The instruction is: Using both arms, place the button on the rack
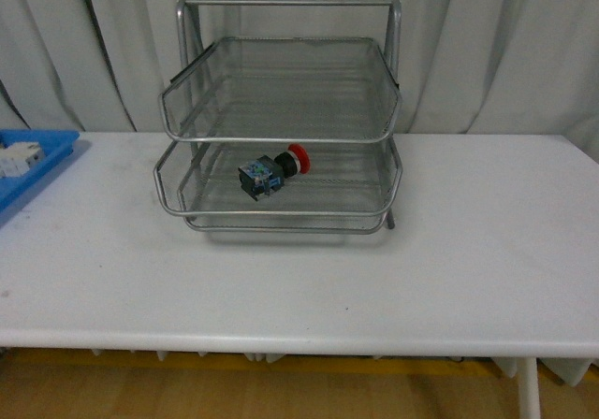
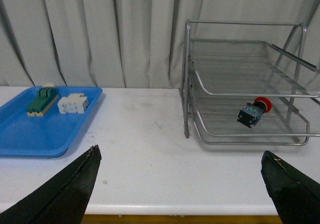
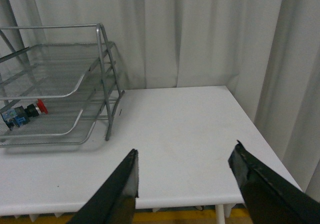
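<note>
You see the button (image 1: pixel 272 171) lying on its side in the lower tier of the rack (image 1: pixel 281 129). The blue tray (image 2: pixel 30 134) holds a green-and-cream block (image 2: pixel 41 100) and a white block (image 2: pixel 72 104). Both the left gripper (image 2: pixel 180 184) and the right gripper (image 3: pixel 185 179) gape wide, holding nothing.

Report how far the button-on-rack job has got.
Done, by the look of it: the button lies on its side in a lower tier of the rack. Nothing is in hand: the left pincer and right pincer are both open, empty and back from the rack. Nothing visibly remains.
</note>
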Controlling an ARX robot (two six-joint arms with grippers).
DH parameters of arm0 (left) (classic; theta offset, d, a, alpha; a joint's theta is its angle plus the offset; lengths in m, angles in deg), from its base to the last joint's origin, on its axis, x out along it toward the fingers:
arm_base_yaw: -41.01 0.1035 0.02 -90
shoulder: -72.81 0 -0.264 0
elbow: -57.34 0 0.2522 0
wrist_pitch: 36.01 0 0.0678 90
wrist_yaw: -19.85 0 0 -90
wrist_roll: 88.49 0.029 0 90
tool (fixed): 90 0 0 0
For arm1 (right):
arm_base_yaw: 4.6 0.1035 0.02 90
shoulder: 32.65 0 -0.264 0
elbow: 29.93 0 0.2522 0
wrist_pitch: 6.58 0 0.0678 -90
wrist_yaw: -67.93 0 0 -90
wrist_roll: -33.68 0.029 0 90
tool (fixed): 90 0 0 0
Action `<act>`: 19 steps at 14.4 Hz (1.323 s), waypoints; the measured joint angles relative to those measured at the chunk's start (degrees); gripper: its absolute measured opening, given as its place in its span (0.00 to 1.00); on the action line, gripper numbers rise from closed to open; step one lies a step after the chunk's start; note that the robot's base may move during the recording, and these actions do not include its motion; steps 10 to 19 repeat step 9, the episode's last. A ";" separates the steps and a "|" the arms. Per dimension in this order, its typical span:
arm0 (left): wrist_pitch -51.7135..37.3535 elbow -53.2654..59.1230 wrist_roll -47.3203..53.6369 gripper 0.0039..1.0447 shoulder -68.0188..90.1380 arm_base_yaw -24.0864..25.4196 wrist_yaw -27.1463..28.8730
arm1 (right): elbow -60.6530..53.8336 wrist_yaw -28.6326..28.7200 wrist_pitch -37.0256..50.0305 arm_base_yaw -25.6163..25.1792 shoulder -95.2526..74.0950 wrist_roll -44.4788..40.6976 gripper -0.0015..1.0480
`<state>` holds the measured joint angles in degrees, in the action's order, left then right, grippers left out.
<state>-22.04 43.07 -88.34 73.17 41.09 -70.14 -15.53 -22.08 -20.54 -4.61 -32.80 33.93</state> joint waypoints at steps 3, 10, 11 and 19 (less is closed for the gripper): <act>0.00 0.00 0.00 0.94 0.00 0.02 0.00 | 0.00 0.00 0.00 0.00 0.00 0.00 0.88; 0.00 -0.02 0.00 0.94 0.00 0.02 0.00 | 0.00 0.00 0.00 0.00 0.00 -0.02 0.94; 0.00 -0.02 0.00 0.94 0.00 0.02 0.00 | 0.00 0.00 0.00 0.00 0.00 -0.02 0.94; 0.00 -0.02 0.00 0.94 0.00 0.02 0.00 | 0.00 0.00 0.00 0.00 0.00 -0.02 0.94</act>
